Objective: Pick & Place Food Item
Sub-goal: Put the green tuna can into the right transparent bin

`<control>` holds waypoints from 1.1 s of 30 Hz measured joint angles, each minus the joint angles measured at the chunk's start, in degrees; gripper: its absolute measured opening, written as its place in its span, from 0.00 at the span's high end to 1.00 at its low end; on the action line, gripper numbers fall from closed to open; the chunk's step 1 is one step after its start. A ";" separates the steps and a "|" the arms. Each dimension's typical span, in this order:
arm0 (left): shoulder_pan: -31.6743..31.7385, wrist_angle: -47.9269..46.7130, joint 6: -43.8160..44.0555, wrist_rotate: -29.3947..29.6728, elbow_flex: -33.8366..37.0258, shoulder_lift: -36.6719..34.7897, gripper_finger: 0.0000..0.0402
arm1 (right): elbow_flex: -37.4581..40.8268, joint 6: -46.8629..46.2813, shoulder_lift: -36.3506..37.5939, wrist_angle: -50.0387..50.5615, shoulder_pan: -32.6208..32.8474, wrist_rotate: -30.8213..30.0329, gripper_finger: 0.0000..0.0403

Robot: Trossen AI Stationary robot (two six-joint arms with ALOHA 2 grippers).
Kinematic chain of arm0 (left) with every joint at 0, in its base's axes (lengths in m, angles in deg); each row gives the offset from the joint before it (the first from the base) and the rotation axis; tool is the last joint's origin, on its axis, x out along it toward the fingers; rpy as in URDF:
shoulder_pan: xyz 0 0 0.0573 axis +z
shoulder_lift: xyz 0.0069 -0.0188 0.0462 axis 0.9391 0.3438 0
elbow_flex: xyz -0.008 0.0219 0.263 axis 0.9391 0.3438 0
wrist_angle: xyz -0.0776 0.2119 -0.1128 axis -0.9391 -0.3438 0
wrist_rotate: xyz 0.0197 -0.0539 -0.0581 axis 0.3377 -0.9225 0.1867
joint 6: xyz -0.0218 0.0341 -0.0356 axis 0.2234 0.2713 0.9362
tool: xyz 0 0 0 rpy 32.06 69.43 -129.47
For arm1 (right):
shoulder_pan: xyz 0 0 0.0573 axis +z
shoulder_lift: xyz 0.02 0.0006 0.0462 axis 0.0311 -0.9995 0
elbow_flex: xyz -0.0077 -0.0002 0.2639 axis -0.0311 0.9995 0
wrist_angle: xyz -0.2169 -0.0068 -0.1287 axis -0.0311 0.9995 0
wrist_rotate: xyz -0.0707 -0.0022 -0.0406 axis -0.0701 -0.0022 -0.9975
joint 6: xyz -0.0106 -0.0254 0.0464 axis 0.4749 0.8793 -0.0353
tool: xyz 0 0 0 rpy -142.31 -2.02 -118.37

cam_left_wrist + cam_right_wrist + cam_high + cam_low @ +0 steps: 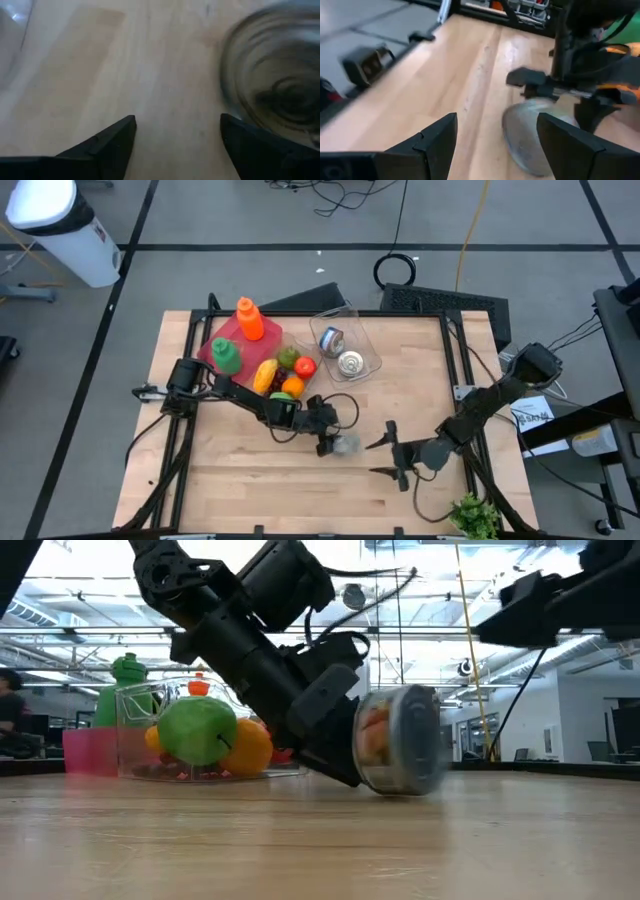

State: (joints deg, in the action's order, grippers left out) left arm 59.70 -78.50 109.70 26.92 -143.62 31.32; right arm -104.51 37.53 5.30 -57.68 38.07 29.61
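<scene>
Two arms are low over the wooden table. The left gripper sits mid-table with its fingers apart, and the clear food jar lies on its side on the wood right at their tips, not clamped. The right gripper is moving just beside it, fingers spread and empty, while the fruit-filled clear bin and two cans stay further back.

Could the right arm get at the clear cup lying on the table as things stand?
Probably yes. The right end effector is open and faces the clear cup across bare wood. The left end effector sits right at the cup, open, and could crowd a grasp from that side.
</scene>
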 joint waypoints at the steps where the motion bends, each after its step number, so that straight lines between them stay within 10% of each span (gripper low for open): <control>1: -0.06 -0.22 -0.63 0.48 0.21 0.16 0.25 | -0.80 1.62 -1.34 0.02 -0.21 -0.03 0.36; 11: 0.08 -1.09 -0.30 0.26 0.06 -0.04 0.25 | -5.48 14.33 -8.76 2.21 -2.86 -10.66 0.36; 23: 0.11 1.28 1.55 1.64 0.04 -0.04 0.25 | -5.79 -30.76 -6.73 1.79 -3.34 -10.20 0.36; 33: 0.11 1.44 3.53 1.81 0.04 -0.04 0.25 | -5.76 -44.22 -6.87 13.34 -3.08 -11.88 0.36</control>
State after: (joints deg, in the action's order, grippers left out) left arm 59.81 -77.06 113.23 28.73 -143.59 31.27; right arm -110.27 -6.69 -1.58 -44.34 34.99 17.72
